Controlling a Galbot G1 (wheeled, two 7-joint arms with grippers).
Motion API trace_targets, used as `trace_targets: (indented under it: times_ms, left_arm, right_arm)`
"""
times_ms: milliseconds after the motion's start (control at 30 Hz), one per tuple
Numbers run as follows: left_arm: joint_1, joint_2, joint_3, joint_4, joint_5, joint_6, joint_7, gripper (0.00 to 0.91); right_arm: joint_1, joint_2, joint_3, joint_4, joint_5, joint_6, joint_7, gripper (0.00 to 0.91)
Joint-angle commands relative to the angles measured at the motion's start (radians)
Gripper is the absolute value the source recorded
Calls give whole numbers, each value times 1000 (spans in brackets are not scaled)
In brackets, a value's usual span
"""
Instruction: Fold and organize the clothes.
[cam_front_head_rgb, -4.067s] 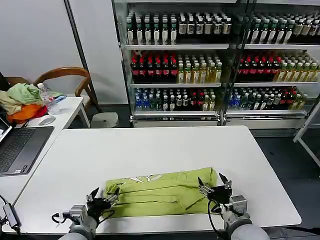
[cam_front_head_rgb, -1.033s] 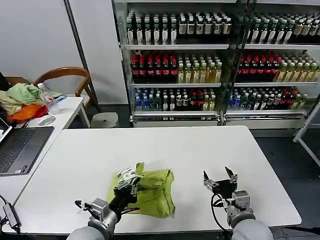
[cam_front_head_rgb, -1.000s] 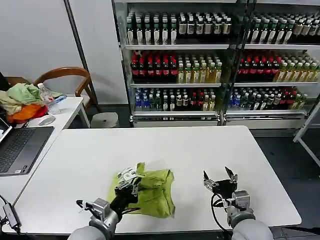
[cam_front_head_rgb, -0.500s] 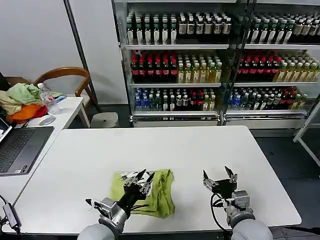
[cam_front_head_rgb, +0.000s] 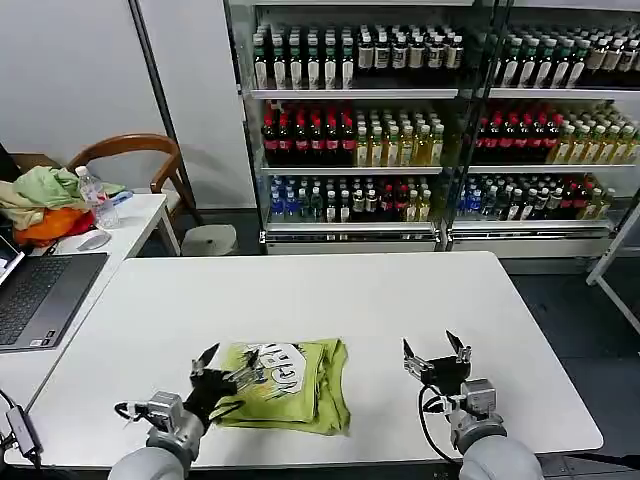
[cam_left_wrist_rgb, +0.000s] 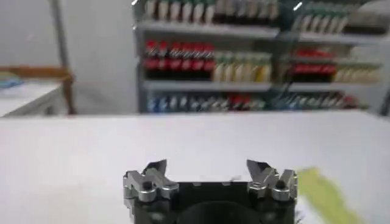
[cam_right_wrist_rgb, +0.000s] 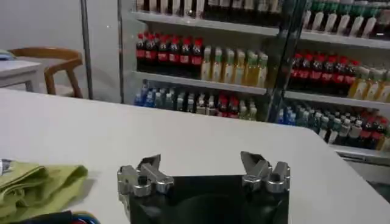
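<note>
Lime T-shirt now folded into compact square, white graphic up, at table's 6 o'clock edge. Left gripper has let go, jaws spread, drawn back to shirt's 9 o'clock. Right gripper spread, idle at 3 o'clock. Fold looks complete.

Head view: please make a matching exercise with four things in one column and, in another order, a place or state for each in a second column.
Things:
1. T-shirt
2. left gripper
3. right gripper
4. laptop

Places or states:
A. open, over bare table to the right of the shirt
B. on the side table at the left
C. folded small, white print facing up
D. open, at the shirt's left edge

Pairs: 1-C, 2-D, 3-A, 4-B
</note>
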Motion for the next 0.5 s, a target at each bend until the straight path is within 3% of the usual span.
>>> trace_targets:
  times_ms: [33,333,367,400,500]
  left_arm:
    - [12,-10,-31,77,-82,131,-105,907]
    - [2,-31,1,87,-109,110,-95,907]
    - [0,-34,4,89,-111,103,-95,443]
    - [-2,-37,6,93,-113,93,-95,40]
    - [2,-43,13,92,-117,78,-95,50]
  right_arm:
    - [-9,-2,8,5,-1,1,0,907]
    - [-19,-1,23,9,-1,2,0,907]
    - [-18,0,23,8,-1,2,0,907]
    - [-18,1,21,7,-1,2,0,907]
    - [-17,3,19,6,-2,2,1,907]
